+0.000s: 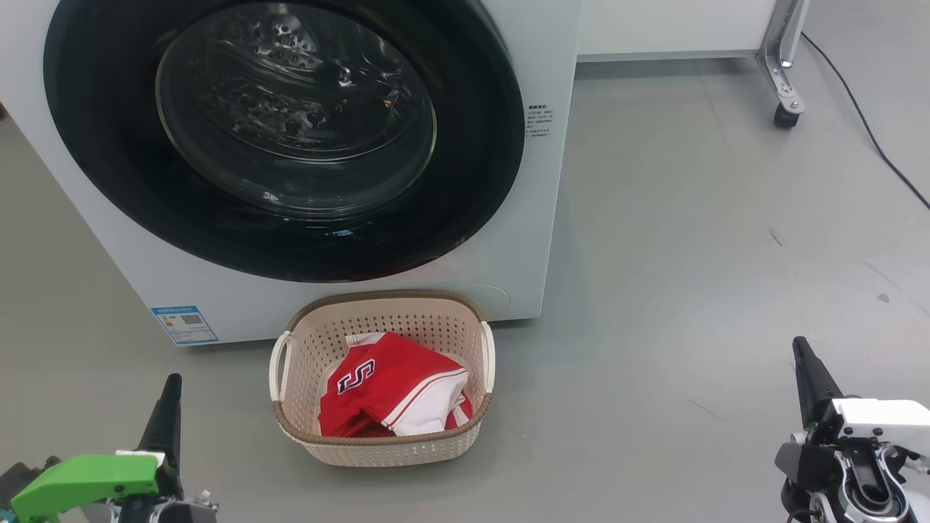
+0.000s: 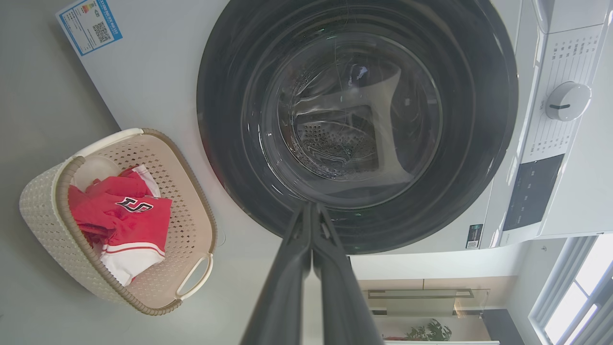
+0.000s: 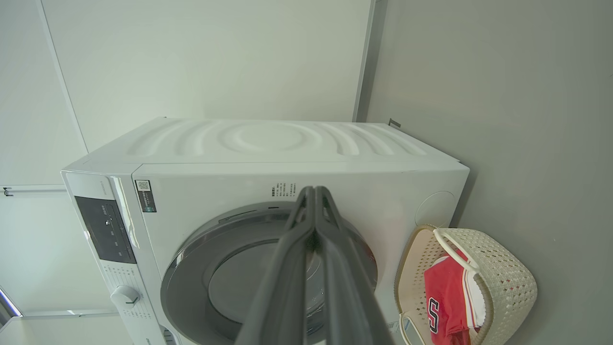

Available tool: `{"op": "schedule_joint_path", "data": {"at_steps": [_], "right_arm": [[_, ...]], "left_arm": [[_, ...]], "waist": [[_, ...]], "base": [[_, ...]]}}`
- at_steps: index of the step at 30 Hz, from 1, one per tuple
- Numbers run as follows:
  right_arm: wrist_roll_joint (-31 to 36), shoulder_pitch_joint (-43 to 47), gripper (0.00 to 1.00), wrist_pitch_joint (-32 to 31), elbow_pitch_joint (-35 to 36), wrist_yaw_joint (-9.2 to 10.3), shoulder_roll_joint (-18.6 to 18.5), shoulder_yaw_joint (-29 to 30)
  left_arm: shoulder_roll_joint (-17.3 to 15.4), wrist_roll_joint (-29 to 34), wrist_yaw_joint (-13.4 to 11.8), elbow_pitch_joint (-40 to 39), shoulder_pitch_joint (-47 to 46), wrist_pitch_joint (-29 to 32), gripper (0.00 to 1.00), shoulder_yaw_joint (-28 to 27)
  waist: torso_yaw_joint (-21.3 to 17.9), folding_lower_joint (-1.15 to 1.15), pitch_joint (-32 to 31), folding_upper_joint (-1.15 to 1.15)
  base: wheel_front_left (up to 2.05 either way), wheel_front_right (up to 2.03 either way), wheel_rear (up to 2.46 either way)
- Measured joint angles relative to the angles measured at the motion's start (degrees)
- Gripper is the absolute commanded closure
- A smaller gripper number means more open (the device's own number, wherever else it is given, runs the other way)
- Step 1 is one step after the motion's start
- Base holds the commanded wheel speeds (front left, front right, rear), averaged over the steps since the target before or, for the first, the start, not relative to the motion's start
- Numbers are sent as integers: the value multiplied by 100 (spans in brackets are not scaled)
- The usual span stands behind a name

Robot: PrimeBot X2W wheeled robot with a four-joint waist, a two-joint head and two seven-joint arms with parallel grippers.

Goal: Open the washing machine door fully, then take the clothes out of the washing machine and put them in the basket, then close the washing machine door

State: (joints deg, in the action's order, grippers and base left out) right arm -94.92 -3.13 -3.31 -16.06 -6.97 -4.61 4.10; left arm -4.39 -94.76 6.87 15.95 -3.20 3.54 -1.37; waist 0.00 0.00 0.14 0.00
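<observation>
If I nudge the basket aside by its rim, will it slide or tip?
Probably slides: the basket looks like light perforated plastic, sitting flat on smooth floor. The clothes lie low inside, so tipping seems unlikely, though thin walls may flex.

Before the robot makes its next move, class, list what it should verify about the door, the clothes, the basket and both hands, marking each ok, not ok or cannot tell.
1. Washing machine door closed against the front: ok.
2. Door latched: cannot tell.
3. Clothes lying inside the basket: ok.
4. Drum behind the glass, no red showing: ok.
5. Left hand shut, holding nothing: ok.
6. Right hand shut, holding nothing: ok.
</observation>
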Motion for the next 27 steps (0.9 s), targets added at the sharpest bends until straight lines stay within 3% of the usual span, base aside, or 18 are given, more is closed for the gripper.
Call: {"op": "schedule_joint_path", "data": {"at_steps": [27], "right_arm": [[1,-1,100,-1,-4,0,4,16]], "left_arm": [[3,0,0,5,-1,1,100,-10]], "waist": [[0,0,0,0]], "base": [[0,0,0]]}}
